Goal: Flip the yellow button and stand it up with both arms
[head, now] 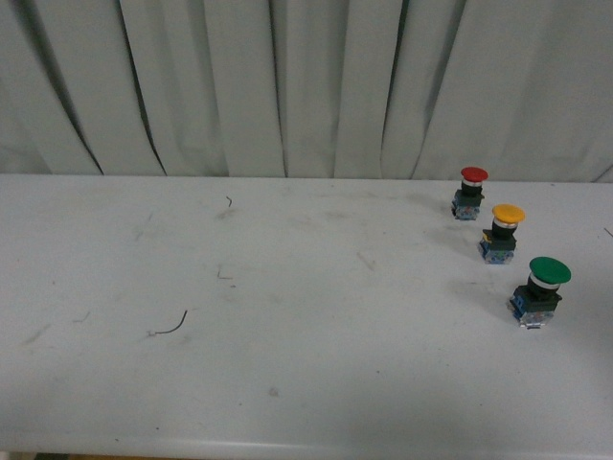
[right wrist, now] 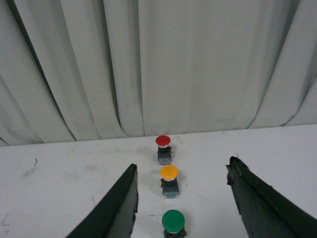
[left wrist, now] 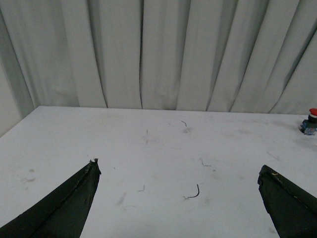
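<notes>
The yellow button stands upright on the white table at the right, cap up, between a red-capped button and a larger green-capped button. Neither arm shows in the front view. In the right wrist view my right gripper is open; the yellow button stands upright beyond its tips, in line with the gap, apart from both fingers. My left gripper is open and empty over bare table, far from the yellow button, which is out of that view.
Grey curtains hang behind the table. The red button and the green button stand in a row with the yellow one. The red button shows at the edge of the left wrist view. A thin dark wire scrap lies left of centre.
</notes>
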`<state>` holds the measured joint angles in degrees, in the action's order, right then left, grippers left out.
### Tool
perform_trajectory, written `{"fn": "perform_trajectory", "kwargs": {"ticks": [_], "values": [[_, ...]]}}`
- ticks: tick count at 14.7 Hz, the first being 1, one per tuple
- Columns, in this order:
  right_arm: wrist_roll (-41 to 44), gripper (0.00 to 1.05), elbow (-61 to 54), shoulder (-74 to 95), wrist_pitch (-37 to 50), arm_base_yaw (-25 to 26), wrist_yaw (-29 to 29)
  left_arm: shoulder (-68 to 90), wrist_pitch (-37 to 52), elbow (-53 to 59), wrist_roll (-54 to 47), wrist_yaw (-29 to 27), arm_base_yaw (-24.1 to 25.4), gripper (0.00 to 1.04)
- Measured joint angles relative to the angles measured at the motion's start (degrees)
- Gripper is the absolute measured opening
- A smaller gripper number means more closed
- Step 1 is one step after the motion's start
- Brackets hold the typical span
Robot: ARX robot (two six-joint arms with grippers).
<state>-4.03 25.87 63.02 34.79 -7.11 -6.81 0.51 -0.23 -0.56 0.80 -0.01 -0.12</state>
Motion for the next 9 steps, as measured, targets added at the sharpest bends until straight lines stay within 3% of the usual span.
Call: {"fn": "perform_trajectory", "kwargs": {"ticks": [5,6,9], "values": [[3.9,0.02,-14.4,-14.7,1.2,3.7,3.9,0.0,0.0,0.0,0.0,0.0,0.0,0.98],[3.8,0.02,-15.6,-17.1,0.9,6.9,6.3,0.0,0.0,0.0,0.0,0.0,0.0,0.98],[3.8,0.02,-19.4,-22.8,-1.8,7.1,6.8,0.0,0.0,0.0,0.0,0.0,0.0,0.98]]}}
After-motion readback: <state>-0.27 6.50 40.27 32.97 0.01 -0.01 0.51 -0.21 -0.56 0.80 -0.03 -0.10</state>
